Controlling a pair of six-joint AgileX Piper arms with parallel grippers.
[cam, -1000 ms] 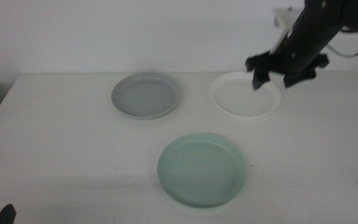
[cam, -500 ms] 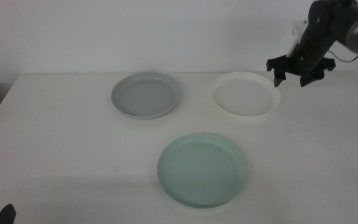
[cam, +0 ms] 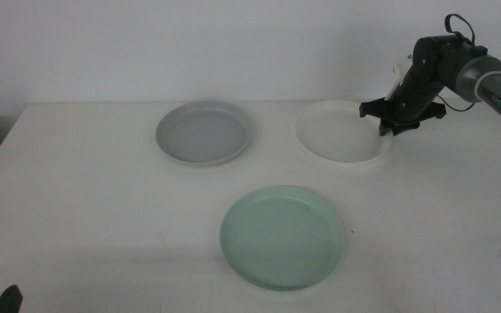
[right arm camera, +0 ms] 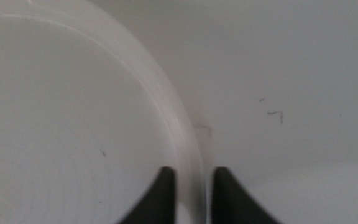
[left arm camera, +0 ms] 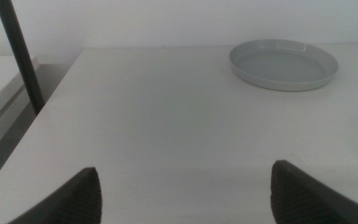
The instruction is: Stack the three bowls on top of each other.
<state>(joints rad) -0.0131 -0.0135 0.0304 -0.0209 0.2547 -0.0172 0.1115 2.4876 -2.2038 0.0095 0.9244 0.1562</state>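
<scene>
The grey bowl (cam: 203, 133) sits at the back left of the white table. The white bowl (cam: 342, 132) sits at the back right, and the mint green bowl (cam: 283, 236) lies nearer the front, in the middle. My right gripper (cam: 388, 126) is down at the white bowl's right rim. In the right wrist view its jaws (right arm camera: 193, 186) stand close on either side of the white rim (right arm camera: 188, 143), still closing on it. My left gripper (left arm camera: 185, 193) is open and empty, waiting at the table's front left corner, with the grey bowl (left arm camera: 283, 63) ahead of it.
The three bowls lie apart on the white table (cam: 85, 217), none touching. A dark upright pole (left arm camera: 18, 56) stands off the table's left edge. A pale wall runs behind the table.
My right gripper came down from above the white bowl's far right side to its right rim, and its jaws are closing from wide apart onto the rim. The bowls have not moved.
</scene>
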